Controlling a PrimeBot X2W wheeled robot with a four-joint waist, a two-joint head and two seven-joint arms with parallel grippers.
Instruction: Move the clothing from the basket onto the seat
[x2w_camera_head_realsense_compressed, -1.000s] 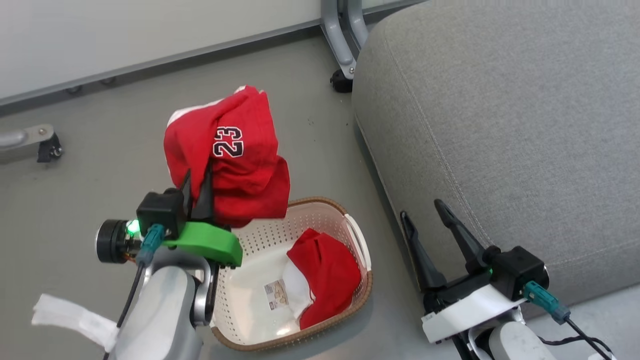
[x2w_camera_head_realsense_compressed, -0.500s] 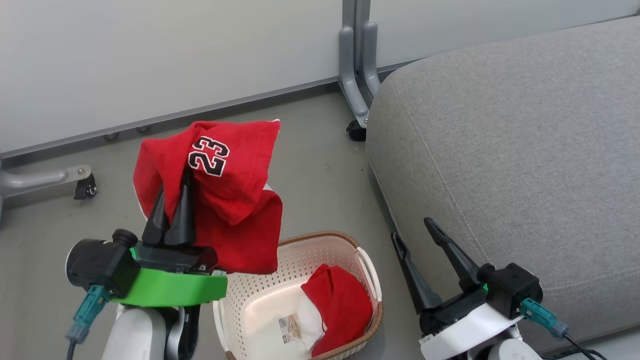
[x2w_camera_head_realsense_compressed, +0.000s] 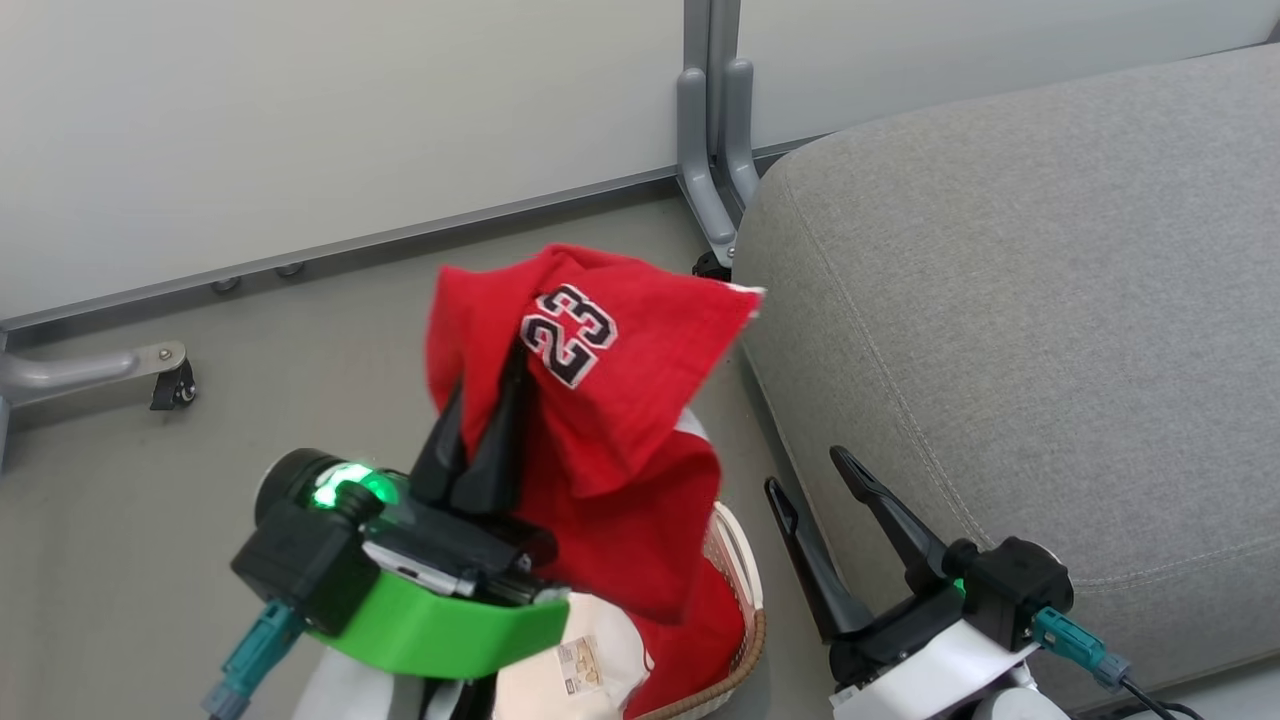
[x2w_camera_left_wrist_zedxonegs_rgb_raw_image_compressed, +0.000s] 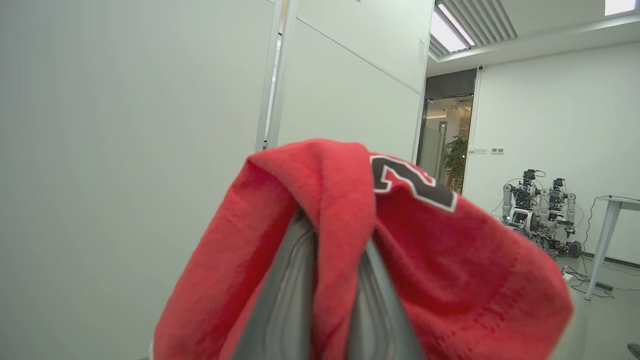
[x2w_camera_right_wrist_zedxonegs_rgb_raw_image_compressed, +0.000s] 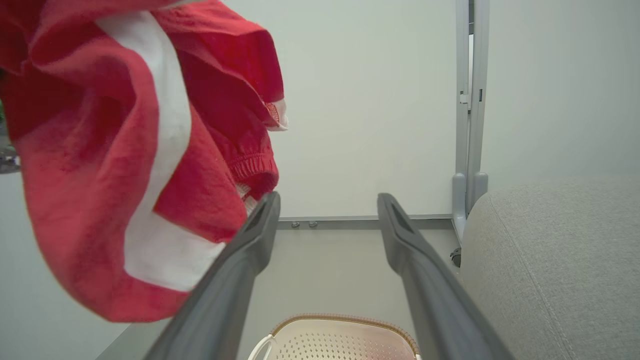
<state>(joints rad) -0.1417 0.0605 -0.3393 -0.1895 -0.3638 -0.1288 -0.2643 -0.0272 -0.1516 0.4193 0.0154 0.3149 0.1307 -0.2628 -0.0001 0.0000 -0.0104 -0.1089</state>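
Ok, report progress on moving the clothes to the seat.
Done: nothing lies on the seat yet. In hand: the left end effector is shut on the number 23 garment, held up above the basket, beside the seat. Left: set it on the seat, then fetch the second red garment lying in the basket. The right end effector is open and empty.
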